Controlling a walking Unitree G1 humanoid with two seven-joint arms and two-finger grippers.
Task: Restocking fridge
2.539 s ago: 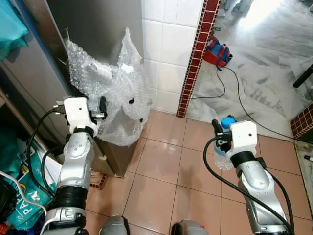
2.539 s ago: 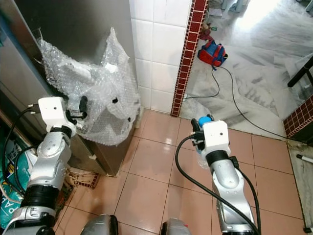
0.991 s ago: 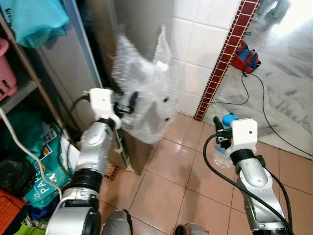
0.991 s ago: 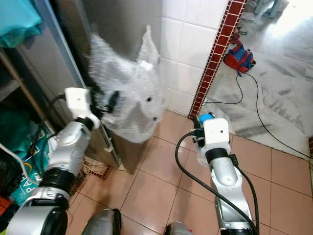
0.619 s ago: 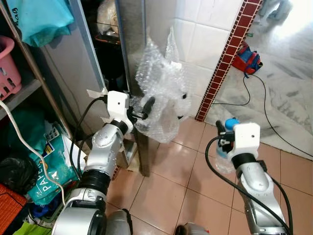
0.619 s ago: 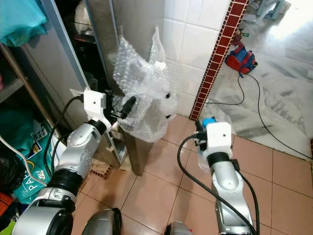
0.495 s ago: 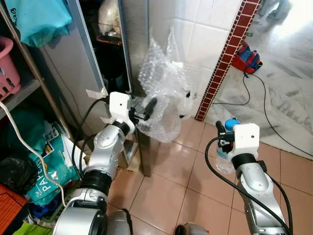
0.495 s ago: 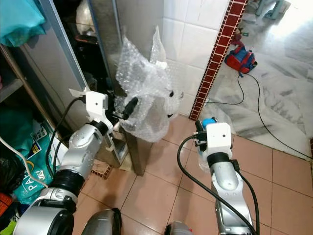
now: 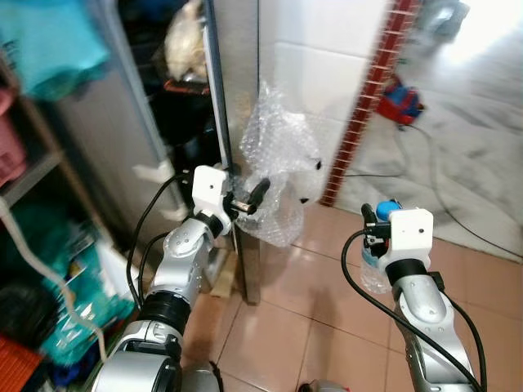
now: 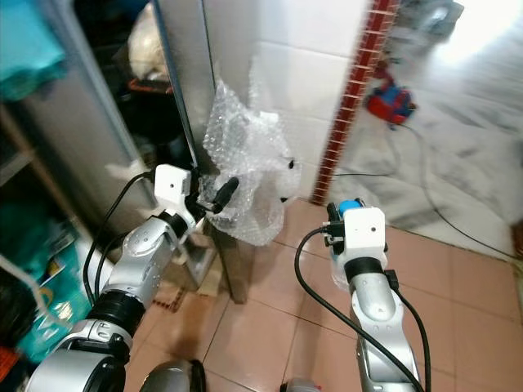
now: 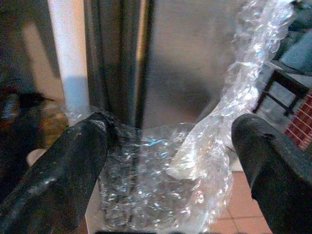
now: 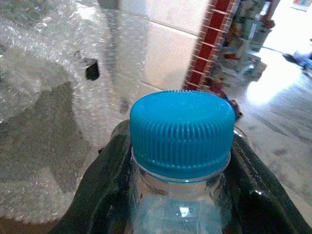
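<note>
In the right claw (image 10: 333,231), out over the tiled floor (image 10: 270,327): a bottle (image 12: 180,161) with a blue cap, fingers clamped round its neck, not yet in the fridge. Left claw (image 9: 249,200) is spread wide at the door (image 9: 233,106) edge, bubble wrap (image 9: 282,175) between its fingers, gripping nothing firmly that I can see. Door is ajar, dark shelves showing; my read: gap still narrow. Wall (image 9: 323,73) is close behind the door, open floor to the right.

Left gripper (image 9: 252,198) at bubble wrap (image 9: 282,175); right gripper (image 9: 369,229) apparently gripping bottle (image 9: 376,263).
</note>
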